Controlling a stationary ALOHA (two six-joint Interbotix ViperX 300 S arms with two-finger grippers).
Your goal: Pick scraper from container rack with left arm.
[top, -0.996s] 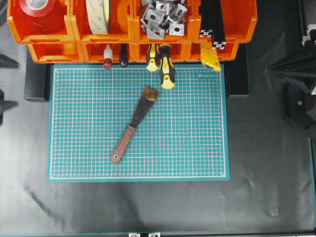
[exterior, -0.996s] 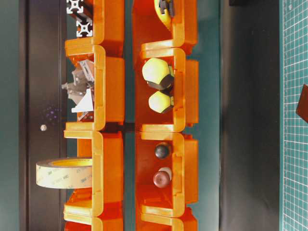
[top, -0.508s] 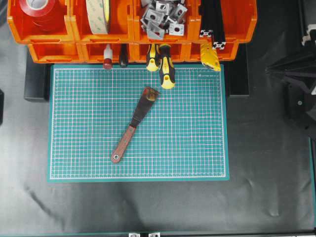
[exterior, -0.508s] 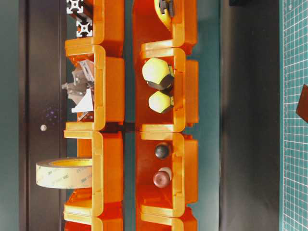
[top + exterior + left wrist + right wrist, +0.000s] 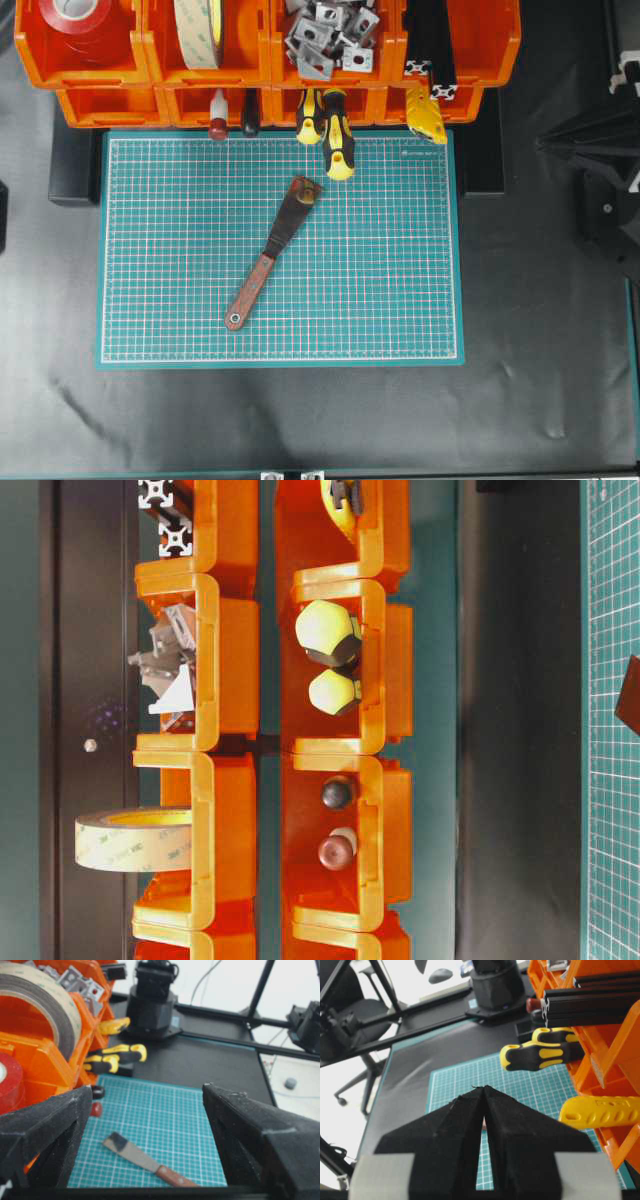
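Observation:
The scraper [image 5: 270, 255] lies flat on the green cutting mat [image 5: 390, 290], blade toward the orange container rack [image 5: 268, 55] and wooden handle toward the front left. The left wrist view looks down on the scraper [image 5: 142, 1157], which is below and ahead of my left gripper [image 5: 148, 1091]; its jaws are wide open with nothing between them. In the overhead view the left arm is almost entirely off the left edge. My right gripper [image 5: 484, 1088] is shut and empty, parked at the right [image 5: 545, 143]. The scraper's blade tip [image 5: 631, 695] peeks into the table-level view.
Two yellow-and-black screwdrivers [image 5: 330, 130] and a red-capped tool [image 5: 217, 125] stick out of the rack's lower bins over the mat's far edge. A yellow tool [image 5: 427, 115] hangs out at the right. Upper bins hold tape rolls [image 5: 200, 30], metal brackets [image 5: 325, 35] and black profiles [image 5: 430, 40].
The dark parts of the left arm at the overhead view's left edge have drawn back almost out of sight. The scraper and right arm have not moved.

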